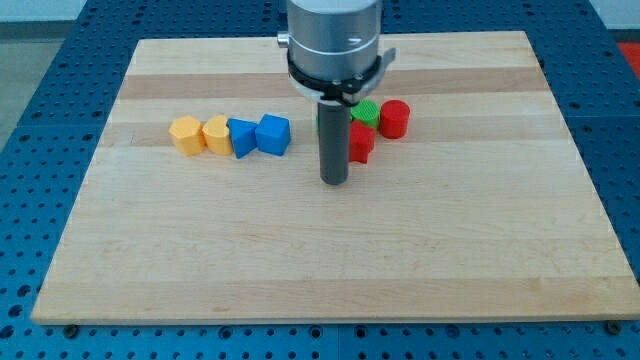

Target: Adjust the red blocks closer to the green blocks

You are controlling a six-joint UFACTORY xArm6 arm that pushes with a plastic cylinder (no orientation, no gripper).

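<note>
My tip (333, 182) rests on the wooden board just below and left of a red block (361, 142), close to it. A red cylinder (394, 118) stands to the upper right. A green block (366, 111) sits between the two red ones, touching or nearly touching both. A sliver of a second green block (320, 122) shows just left of the rod, mostly hidden behind it.
A row at the view's left holds an orange hexagonal block (186, 133), a yellow block (216, 133), a blue block (242, 137) and a blue cube (273, 134). The board's edge (330, 320) runs along the view's bottom.
</note>
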